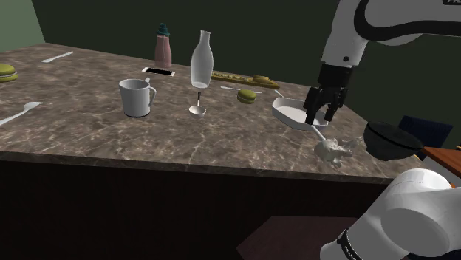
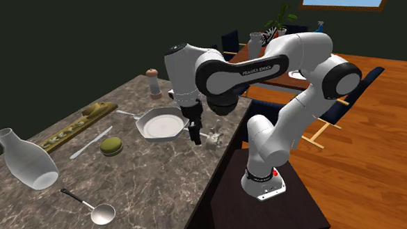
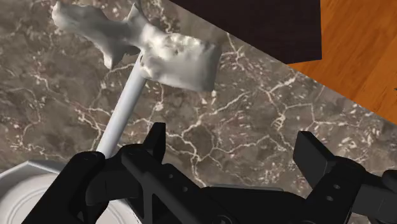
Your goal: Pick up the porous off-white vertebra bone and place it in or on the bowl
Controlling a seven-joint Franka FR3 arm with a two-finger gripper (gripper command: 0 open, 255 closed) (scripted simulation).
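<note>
Black gripper (image 1: 320, 115) hung wide open (gripping nothing) above the white bowl's (image 1: 288, 113) handle (image 3: 124, 108). The off-white vertebra (image 3: 172, 56) lay at the handle's end, near the marble counter's (image 1: 89, 125) edge.

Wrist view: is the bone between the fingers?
No, the bone lies on the counter ahead of the open gripper, untouched.

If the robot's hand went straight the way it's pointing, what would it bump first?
Probably the bare marble countertop. The open hand points down at it; the bone lies a little beyond, the white bowl beside it. Depth is unclear.
</note>
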